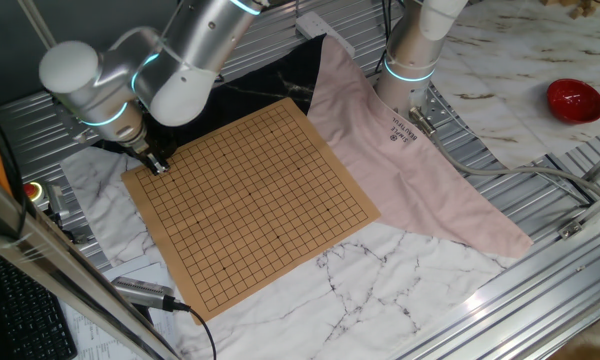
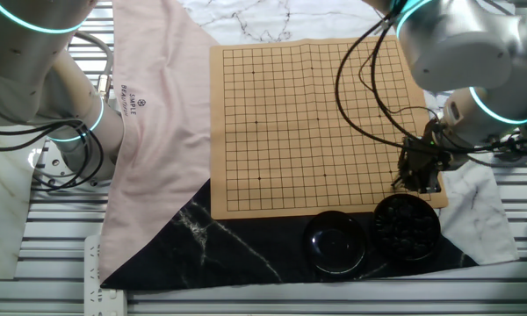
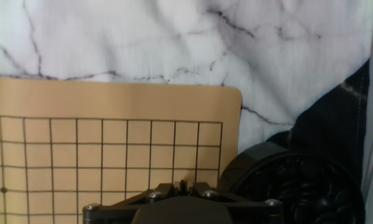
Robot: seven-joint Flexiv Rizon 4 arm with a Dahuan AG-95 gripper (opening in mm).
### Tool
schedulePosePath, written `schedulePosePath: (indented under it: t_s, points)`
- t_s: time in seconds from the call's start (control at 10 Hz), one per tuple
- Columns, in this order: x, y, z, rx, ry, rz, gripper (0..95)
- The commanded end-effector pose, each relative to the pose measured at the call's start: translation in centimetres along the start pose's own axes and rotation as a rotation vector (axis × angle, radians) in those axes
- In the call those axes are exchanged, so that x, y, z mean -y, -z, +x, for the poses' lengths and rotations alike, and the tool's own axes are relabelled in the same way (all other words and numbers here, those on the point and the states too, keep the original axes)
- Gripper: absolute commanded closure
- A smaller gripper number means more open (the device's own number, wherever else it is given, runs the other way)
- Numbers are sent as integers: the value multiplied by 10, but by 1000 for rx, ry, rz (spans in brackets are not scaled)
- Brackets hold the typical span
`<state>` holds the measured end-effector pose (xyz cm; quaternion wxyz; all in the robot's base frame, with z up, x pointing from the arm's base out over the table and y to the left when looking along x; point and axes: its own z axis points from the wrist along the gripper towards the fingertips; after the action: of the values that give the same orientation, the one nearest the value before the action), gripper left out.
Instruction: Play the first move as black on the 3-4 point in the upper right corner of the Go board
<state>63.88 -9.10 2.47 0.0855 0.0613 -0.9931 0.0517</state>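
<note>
The tan Go board [image 1: 260, 200] [image 2: 307, 123] [image 3: 112, 106] carries no stones on any crossing I can see. My gripper [image 1: 158, 166] [image 2: 417, 180] [image 3: 183, 185] hangs low over the board's corner beside a round bowl of black stones [image 2: 406, 226] [image 3: 298, 186]. The jaws stand close together on a thin dark sliver, which looks like the black stone [image 3: 183, 182] held edge-on. A 3-4 point [image 3: 151, 168] of this corner lies bare just ahead of the fingers in the hand view.
An empty black lid or bowl [image 2: 335, 241] sits next to the stone bowl on black cloth. A pink cloth [image 1: 400, 160] [image 2: 158, 132] lies along one board side. A second arm's base [image 1: 415, 60] stands past it. A red bowl [image 1: 575, 100] is far off.
</note>
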Motion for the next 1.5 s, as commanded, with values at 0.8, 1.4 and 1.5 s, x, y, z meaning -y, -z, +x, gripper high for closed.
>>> schedulePosePath:
  t_s: [0.8, 1.4, 1.5]
  points:
    - [0, 0, -3, -21, 16, 19, 950]
    - [0, 0, -3, -26, 13, 17, 950]
    - [0, 0, -4, -31, 10, 17, 950]
